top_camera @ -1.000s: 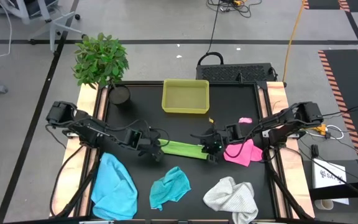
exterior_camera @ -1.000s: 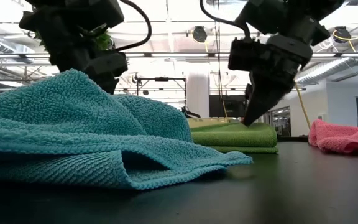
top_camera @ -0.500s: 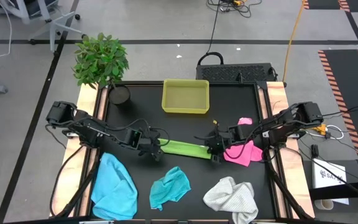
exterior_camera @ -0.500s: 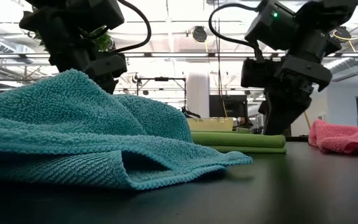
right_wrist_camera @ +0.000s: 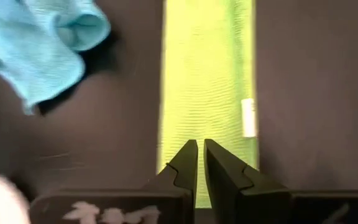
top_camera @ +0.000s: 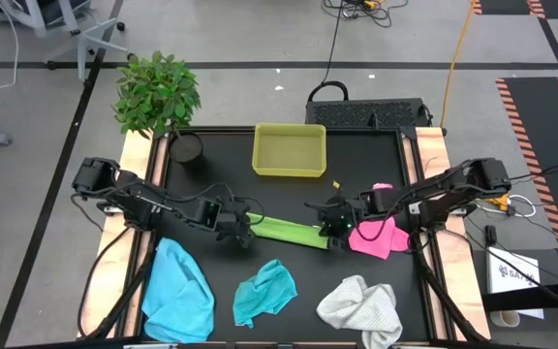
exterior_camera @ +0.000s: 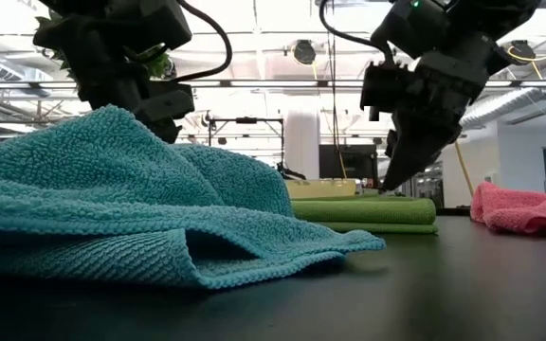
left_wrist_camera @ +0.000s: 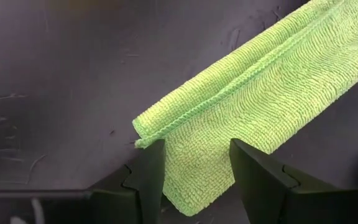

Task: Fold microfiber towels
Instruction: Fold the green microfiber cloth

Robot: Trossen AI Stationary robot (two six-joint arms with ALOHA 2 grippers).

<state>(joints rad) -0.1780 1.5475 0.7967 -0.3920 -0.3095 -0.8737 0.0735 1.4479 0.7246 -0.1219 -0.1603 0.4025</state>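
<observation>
left claw: spread open, hovering over the near end of the lime green towel, one finger each side of its corner, I guess ready to pin or pinch it

right claw: pinched shut with nothing in it, tip over the towel's other end, probably pressing it flat

lime green towel: mid-table on the black mat, folded into a long narrow strip, edges not quite lined up, small white tag showing

others: pink towel, light blue towel, teal towel and white towel all crumpled, not folded yet

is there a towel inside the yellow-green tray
No, in the high view the tray holds nothing; the lime green towel lies folded on the table below it.
</observation>
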